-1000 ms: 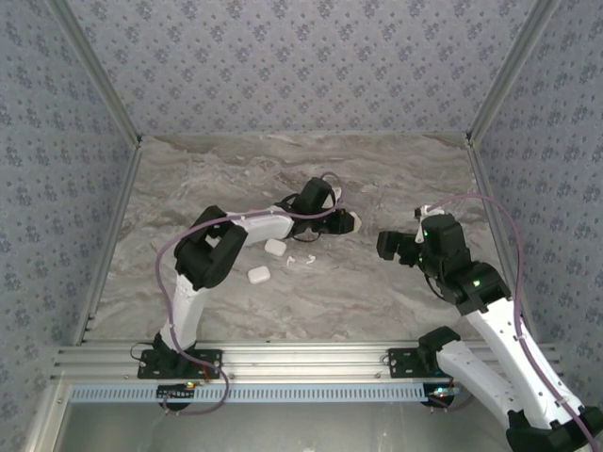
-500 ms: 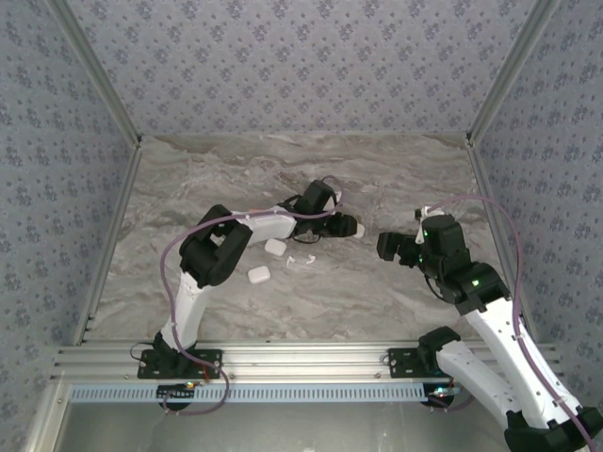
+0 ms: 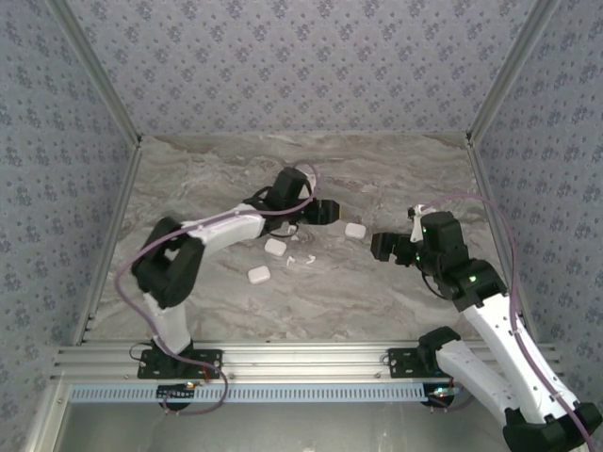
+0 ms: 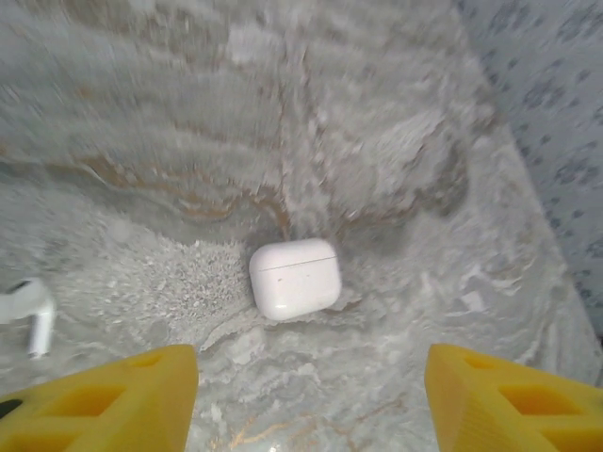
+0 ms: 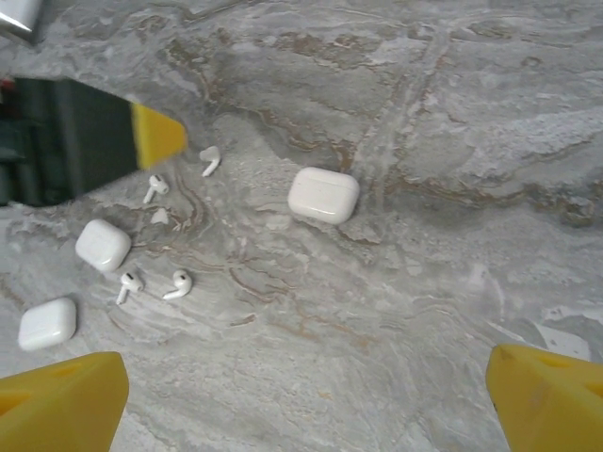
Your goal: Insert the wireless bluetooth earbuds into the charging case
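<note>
Wireless bluetooth earbuds (image 5: 177, 284), small white stemmed plastic pieces, lie loose on the grey marbled surface (image 5: 405, 311). They are scattered in a small cluster at the left of the right wrist view, where at least four can be counted and none sits in anything. Two white rounded plastic charging cases (image 5: 103, 245) rest just beside that cluster, one among the earbuds and one nearer the arms; both appear shut. A third white charging case (image 4: 295, 278) lies apart from the cluster, toward the right arm's side, flat on the surface with its lid seam closed. The left pincer (image 4: 306, 405) is near this third case but not touching it, its yellow fingers spread with nothing between them. The right pincer (image 5: 301, 400) faces the same case from the opposite side, its fingers spread wide and empty. Assessment: no part of the insertion is visibly done. Every earbud in sight is outside a case, no lid stands open, and what the closed cases contain cannot be told. What remains, on this evidence, is to open a case, pick up the earbuds one at a time, seat each stem-down in its well and close the lid. The small, light earbuds are likely to skid when pinched against the smooth surface.
</note>
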Available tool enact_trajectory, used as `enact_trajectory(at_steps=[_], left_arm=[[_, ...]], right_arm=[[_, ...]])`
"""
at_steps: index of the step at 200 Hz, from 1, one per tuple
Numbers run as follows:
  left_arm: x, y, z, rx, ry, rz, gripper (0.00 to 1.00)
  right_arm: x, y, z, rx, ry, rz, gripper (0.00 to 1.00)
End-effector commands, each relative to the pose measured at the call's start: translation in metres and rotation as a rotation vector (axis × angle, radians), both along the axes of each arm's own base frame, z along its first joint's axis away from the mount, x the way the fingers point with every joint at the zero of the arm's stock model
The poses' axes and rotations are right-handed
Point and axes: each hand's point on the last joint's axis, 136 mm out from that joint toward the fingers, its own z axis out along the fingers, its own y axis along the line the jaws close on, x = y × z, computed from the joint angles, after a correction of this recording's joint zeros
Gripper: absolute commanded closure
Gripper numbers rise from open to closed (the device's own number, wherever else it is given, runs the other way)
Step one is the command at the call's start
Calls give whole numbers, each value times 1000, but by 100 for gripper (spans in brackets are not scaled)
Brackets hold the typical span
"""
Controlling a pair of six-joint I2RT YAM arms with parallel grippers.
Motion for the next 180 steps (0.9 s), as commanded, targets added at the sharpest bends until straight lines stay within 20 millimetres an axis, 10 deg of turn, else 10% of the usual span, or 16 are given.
enact_trajectory(at_steps=[1,101,180], left_arm=[[-1,36,29,31,-109,66,33],[-34,209,50,62,-174,409,11],[-63,282,42,40,-133,579,1]], right_arm=[[4,13,0,32,-25,69,0],[32,100,-49,-144,113,246,0],[61,208,-105,-492,220,546,0]])
